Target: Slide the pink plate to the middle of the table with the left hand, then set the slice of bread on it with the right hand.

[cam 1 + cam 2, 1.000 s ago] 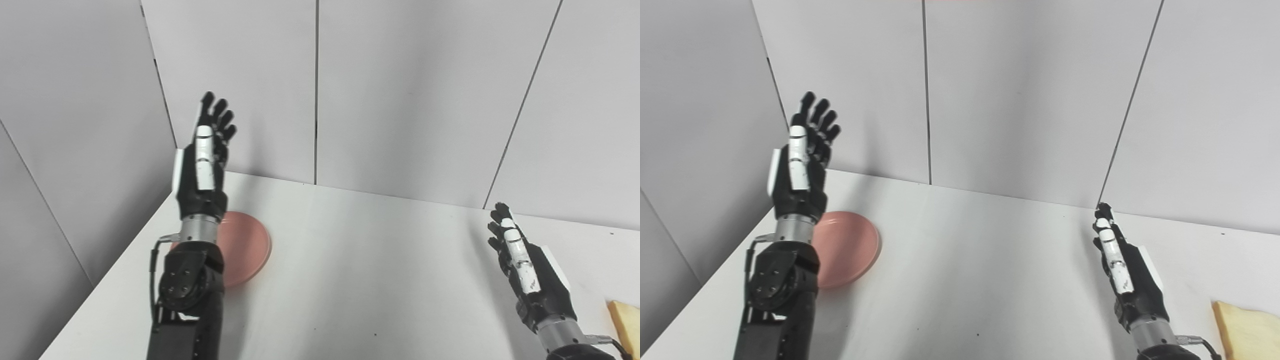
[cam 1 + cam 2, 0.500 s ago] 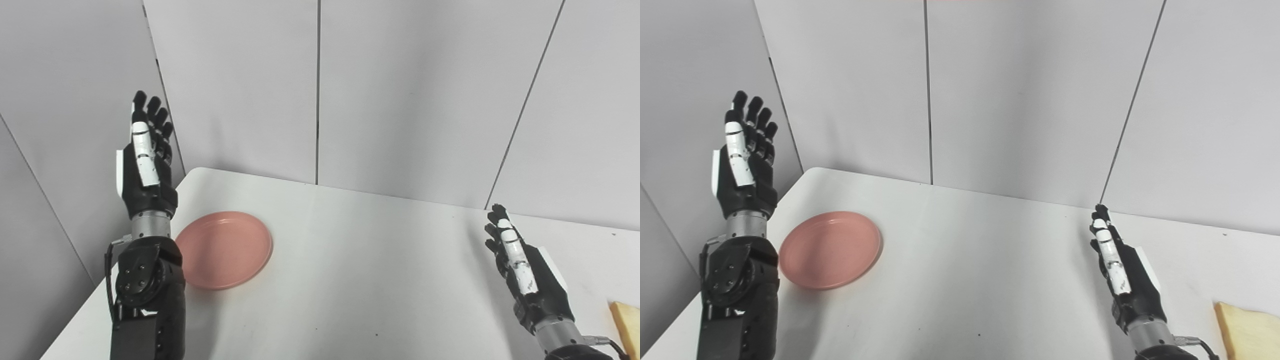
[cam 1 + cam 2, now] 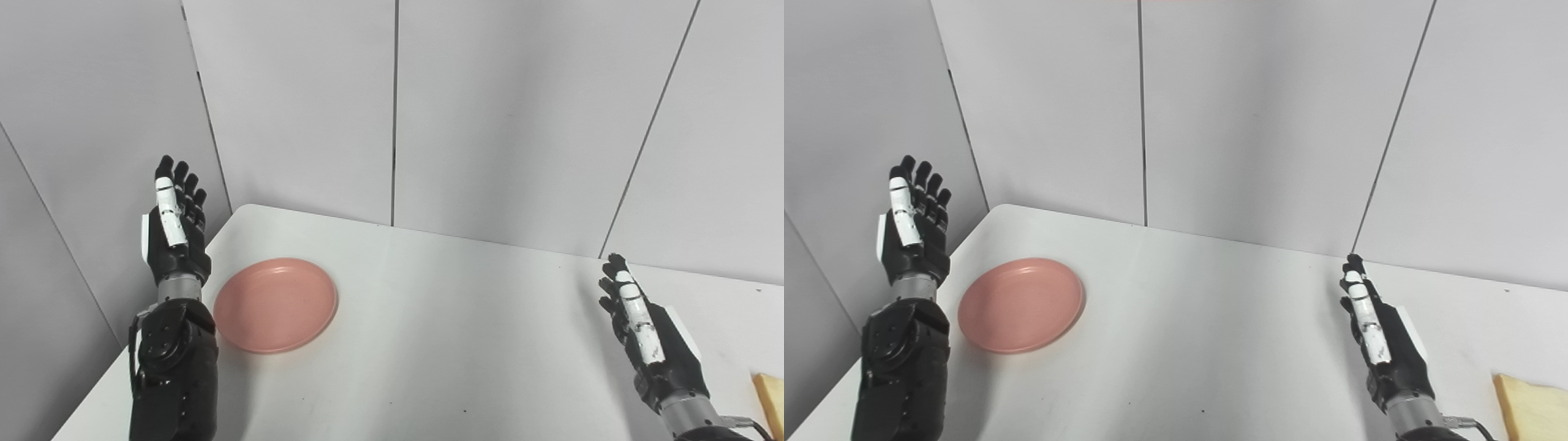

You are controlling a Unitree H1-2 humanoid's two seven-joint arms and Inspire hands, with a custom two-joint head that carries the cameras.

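A round pink plate point(image 3: 275, 304) lies flat near the table's left edge. My left hand point(image 3: 173, 229) is raised just left of the plate, beyond the table's left edge, fingers up and apart, holding nothing and apart from the plate. At the bottom right corner a slice of bread point(image 3: 1530, 407) lies on the table, cut off by the picture's edge. My right hand point(image 3: 1379, 342) hovers left of the bread, fingers extended and empty.
The white table point(image 3: 465, 331) is bounded by grey wall panels point(image 3: 392, 110) along the back and the left side. Its left edge runs close to my left forearm point(image 3: 174, 380).
My left hand has swung from in front of the plate to its left and sunk lower, uncovering the whole plate. The right hand has barely moved. The view has shifted slightly.
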